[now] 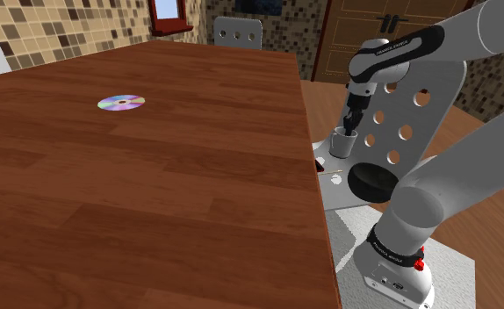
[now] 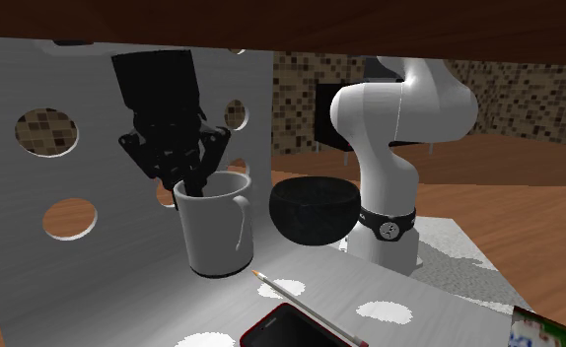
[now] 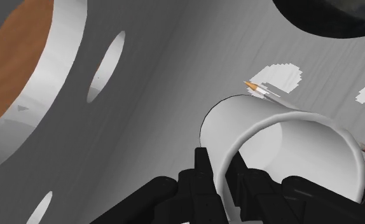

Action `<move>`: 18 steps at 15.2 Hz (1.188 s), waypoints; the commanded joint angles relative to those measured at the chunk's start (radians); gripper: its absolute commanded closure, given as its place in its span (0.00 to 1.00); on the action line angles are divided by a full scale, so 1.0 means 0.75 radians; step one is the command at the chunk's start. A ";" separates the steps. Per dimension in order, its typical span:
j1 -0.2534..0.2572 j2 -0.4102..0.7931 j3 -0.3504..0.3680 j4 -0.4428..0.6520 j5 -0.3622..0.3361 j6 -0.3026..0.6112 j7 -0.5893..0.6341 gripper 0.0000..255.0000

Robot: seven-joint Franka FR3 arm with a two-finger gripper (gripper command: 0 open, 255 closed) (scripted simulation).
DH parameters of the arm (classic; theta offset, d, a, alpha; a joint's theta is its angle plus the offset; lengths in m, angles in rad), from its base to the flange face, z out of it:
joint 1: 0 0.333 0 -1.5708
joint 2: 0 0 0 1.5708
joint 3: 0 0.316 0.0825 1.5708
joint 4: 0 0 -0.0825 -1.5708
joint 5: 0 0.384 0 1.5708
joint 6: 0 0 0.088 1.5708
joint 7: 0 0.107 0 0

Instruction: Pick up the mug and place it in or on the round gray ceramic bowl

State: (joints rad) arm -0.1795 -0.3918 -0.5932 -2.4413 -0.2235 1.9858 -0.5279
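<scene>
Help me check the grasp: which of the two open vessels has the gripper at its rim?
The white mug, not the dark round bowl beside it: the gripper clasps its rim, one finger inside, one outside.

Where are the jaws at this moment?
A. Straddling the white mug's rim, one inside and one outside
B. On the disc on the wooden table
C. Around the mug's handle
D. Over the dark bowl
A: in the wrist view the jaws stand on either side of the wall of the mug at its rim, away from its handle, while the bowl sits beside the mug.
</scene>
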 commanded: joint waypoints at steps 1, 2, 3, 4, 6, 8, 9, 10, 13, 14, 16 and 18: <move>-0.001 -0.019 0.012 0.024 -0.001 -0.043 0.006 1.00; -0.002 -0.027 0.017 0.036 -0.001 -0.063 0.008 1.00; -0.002 -0.034 0.021 0.049 -0.001 -0.082 0.009 1.00; -0.002 -0.041 0.026 0.062 -0.001 -0.102 0.011 1.00; -0.003 -0.053 0.035 0.089 0.001 -0.140 0.013 1.00; -0.002 -0.064 0.044 0.116 0.002 -0.178 0.015 1.00; -0.002 -0.069 0.048 0.130 0.003 -0.197 0.016 1.00; -0.002 -0.073 0.052 0.145 0.004 -0.216 0.017 1.00; -0.001 -0.085 0.064 0.190 0.008 -0.272 0.018 1.00; 0.000 -0.088 0.067 0.205 0.009 -0.290 0.019 1.00; 0.001 -0.092 0.075 0.237 0.012 -0.327 0.019 1.00; 0.002 -0.096 0.081 0.269 0.015 -0.363 0.019 1.00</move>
State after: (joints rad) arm -0.1789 -0.4652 -0.5340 -2.2565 -0.2143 1.7297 -0.5120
